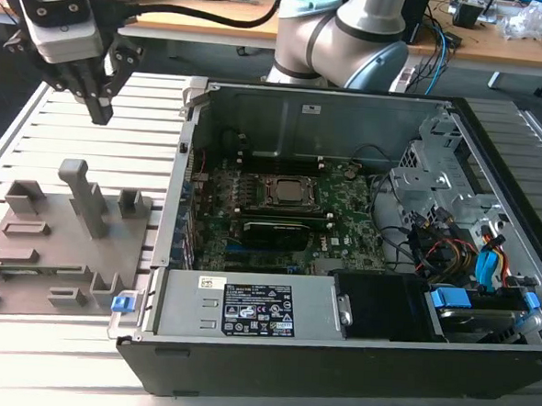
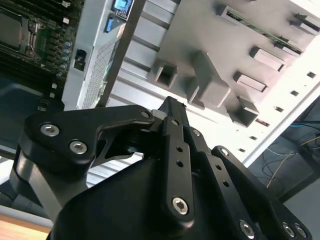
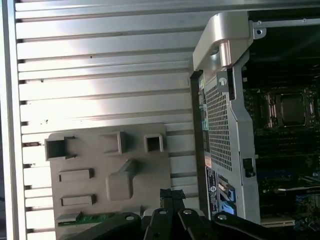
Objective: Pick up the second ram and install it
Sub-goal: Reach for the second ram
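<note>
The second ram [image 3: 87, 218] is a thin green stick lying in a slot of the grey plastic tray [image 3: 150, 170]. In the second wrist view the ram [image 2: 250, 27] shows as a green strip along one edge of the tray [image 2: 200, 30]. My gripper [image 1: 101, 114] hangs above the slatted table, over the far edge of the tray [image 1: 66, 246] at the exterior view's left. Its black fingers are shut with nothing between them, as both wrist views show [image 3: 172, 192] [image 2: 172, 104]. The gripper is well clear of the ram.
An open computer case [image 1: 481, 372] lies at the exterior view's right, with the green motherboard [image 1: 343, 221] and CPU socket [image 1: 290, 193] inside. Upright grey blocks [image 1: 83, 196] rise from the tray. The case's metal side wall [image 3: 225, 125] stands beside the tray.
</note>
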Robot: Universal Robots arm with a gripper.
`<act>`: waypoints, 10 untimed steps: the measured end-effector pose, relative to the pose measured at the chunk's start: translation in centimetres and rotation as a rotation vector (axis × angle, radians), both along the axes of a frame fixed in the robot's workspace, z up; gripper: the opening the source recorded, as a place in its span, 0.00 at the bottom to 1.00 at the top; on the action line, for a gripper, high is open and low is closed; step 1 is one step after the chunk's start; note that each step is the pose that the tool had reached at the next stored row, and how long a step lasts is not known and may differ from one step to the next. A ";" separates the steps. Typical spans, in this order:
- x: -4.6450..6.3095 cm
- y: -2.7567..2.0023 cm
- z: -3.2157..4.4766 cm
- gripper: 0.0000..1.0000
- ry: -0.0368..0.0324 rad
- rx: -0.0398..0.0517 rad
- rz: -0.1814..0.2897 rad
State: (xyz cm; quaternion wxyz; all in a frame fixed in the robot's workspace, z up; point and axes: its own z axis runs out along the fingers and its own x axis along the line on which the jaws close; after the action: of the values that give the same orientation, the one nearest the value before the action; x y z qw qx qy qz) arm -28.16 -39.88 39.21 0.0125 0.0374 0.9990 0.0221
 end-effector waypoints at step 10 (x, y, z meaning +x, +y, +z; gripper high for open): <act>-3.4 0.00 -0.10 0.11 0.0000 0.0000 0.000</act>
State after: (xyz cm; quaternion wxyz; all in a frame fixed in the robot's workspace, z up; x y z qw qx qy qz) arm -31.57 -39.89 39.11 0.0125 0.0374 0.9990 0.0221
